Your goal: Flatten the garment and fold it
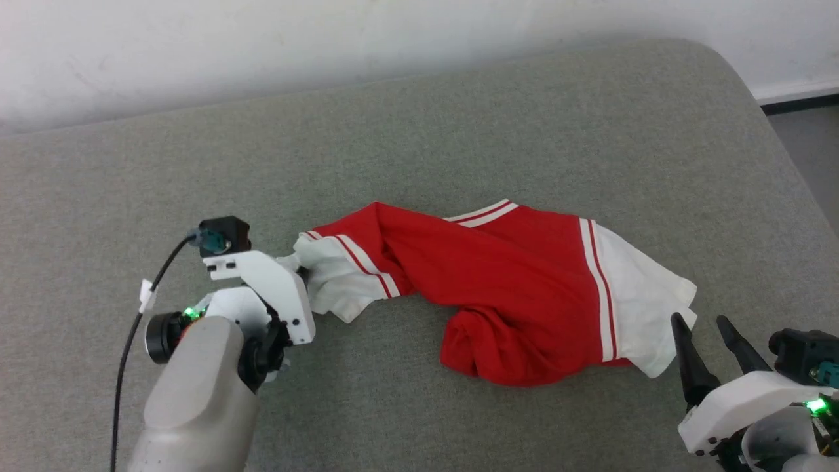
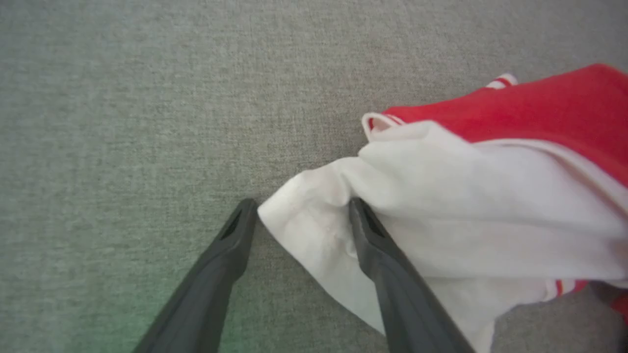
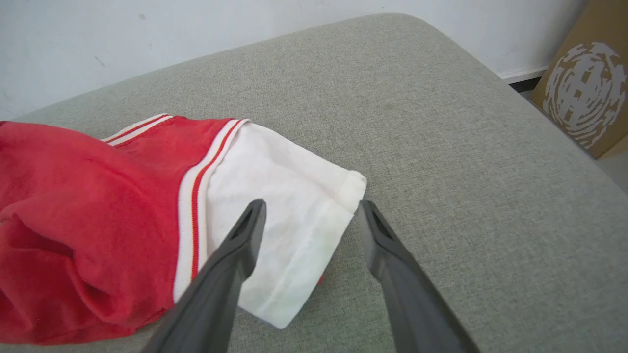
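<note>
Garment runs left–right: your left gripper straddles its left end, right gripper sits just beside its right end, both released.

The grey-green upholstered cushion, rounded at its 1 o'clock corner, carries a bunched red jersey, white sleeves toward 9 and 3 o'clock.

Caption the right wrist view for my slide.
Open right gripper poised over the white sleeve of the crumpled red garment on a grey padded surface.
</note>
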Motion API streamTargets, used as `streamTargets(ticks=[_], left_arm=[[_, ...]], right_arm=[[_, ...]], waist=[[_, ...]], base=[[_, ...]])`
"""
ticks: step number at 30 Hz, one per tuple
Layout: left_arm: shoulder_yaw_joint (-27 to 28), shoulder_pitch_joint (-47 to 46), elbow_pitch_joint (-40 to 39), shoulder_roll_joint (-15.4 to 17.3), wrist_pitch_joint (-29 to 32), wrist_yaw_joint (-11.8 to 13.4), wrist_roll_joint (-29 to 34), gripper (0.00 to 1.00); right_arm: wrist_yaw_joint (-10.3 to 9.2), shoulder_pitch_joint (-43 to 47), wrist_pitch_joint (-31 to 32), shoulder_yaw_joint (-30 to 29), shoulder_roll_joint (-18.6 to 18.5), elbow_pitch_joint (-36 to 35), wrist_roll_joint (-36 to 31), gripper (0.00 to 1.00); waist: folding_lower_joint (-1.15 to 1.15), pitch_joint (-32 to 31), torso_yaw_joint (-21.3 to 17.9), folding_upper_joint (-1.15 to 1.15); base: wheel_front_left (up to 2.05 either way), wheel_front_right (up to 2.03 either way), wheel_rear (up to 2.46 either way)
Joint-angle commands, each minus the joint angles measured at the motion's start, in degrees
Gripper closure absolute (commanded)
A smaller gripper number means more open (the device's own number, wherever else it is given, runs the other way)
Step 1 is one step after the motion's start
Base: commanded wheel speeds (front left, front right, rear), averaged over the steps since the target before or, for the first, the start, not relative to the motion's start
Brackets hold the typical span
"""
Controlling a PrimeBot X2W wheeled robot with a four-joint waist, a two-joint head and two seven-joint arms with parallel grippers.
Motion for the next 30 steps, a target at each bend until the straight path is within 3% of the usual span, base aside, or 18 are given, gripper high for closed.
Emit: streamTargets(ticks=[1,2,4,10,15,21,30], left_arm=[[-1.28,0.73,1.10,0.14,2.64,-0.99,-0.08,0.00],[-1.94,0.79,1.08,0.40,4.00,-1.53,0.05,0.01],[-3.17,0.87,0.63,0.99,5.99,-2.53,0.45,1.00],[-3.34,1.30,-2.25,2.22,4.73,-2.55,0.81,1.00],[-3.32,2.67,-3.73,2.32,3.78,-2.42,0.40,1.00],[-3.53,3.71,-5.40,2.01,3.41,-2.38,-0.21,1.00],[-3.72,3.90,-7.44,2.29,3.34,-2.43,-0.70,1.00]], right_arm=[[-0.05,-0.76,-0.36,0.25,0.15,-0.22,0.40,0.00],[-0.05,-0.87,-0.29,0.40,0.15,-0.25,0.24,0.00],[-0.05,-1.40,-0.05,0.71,0.15,-0.45,-0.38,0.00],[-0.05,-5.77,-1.38,0.16,0.15,-0.60,-5.06,0.00],[-0.05,-10.88,-0.90,-2.50,0.01,4.32,-9.30,0.00],[-0.05,-16.20,9.57,-7.23,0.05,12.22,-11.73,0.00],[-0.05,-21.46,24.14,-8.23,0.08,17.99,-10.67,0.00]], waist=[[0.00,0.74,-0.48,0.00],[0.00,0.89,-0.47,0.00],[0.00,1.13,-0.41,0.00],[0.00,1.92,-0.06,0.00],[0.00,2.44,0.84,0.00],[0.00,2.99,2.09,0.00],[0.00,4.31,2.71,0.00]], base=[[0.00,0.00,0.00],[0.00,0.00,0.00],[0.00,0.00,0.00],[0.00,0.00,0.00],[0.00,0.00,0.00],[0.00,0.00,0.00],[0.00,0.00,0.00]])
